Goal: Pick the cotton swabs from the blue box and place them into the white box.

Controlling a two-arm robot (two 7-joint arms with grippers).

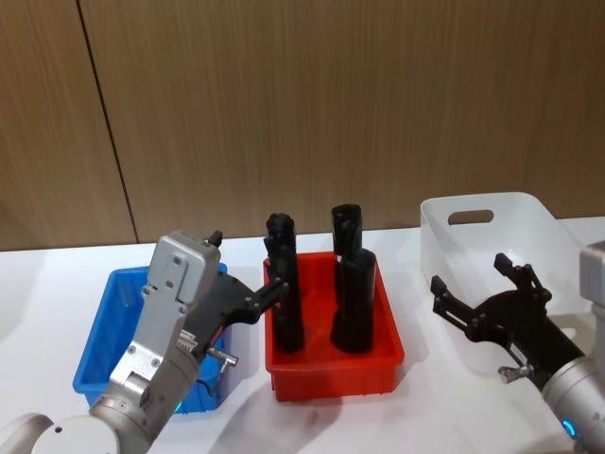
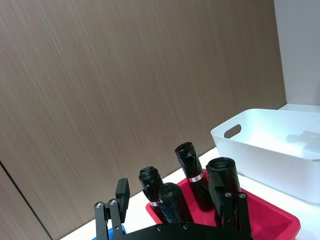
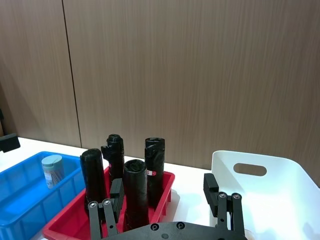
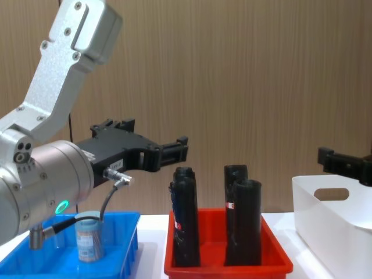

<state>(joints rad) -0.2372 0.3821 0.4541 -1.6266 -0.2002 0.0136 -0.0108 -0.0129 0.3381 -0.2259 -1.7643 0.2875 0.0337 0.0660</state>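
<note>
One cotton swab jar with a pale blue lid stands upright in the blue box, also seen from the right wrist as the jar in the blue box. My left gripper hovers open and empty above the blue box, near its right side and well above the jar. The left arm hides the jar in the head view. My right gripper is open and empty, just in front of the white box. The white box looks empty.
A red tray holding several tall black cylinders stands between the blue box and the white box. The cylinders rise to about the height of my left gripper's fingers. A wood-panelled wall runs behind the white table.
</note>
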